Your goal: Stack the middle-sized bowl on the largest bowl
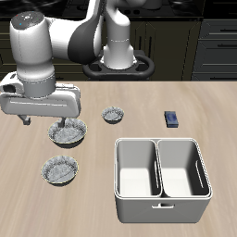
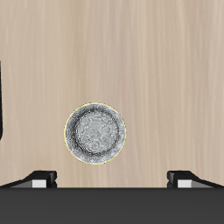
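Observation:
The largest bowl [image 1: 68, 134], grey-white mottled with a dark rim, sits on the table partly behind my gripper. The middle-sized bowl [image 1: 61, 170] lies just in front of it, nearer the table's front edge. It is the only bowl showing in the wrist view [image 2: 95, 133], and it is upright and empty. My gripper [image 1: 42, 121] hangs well above the table near these two bowls. It is open and empty, with its fingertips wide apart in the wrist view [image 2: 110, 179]. The bowl lies below them, off the line between the fingertips.
A much smaller mottled bowl [image 1: 113, 115] sits farther back. A white two-compartment bin [image 1: 162, 199] stands near the front edge beside the bowls. A small dark blue block [image 1: 172, 118] lies behind the bin. A dark edge [image 2: 3, 96] shows at the wrist view's border.

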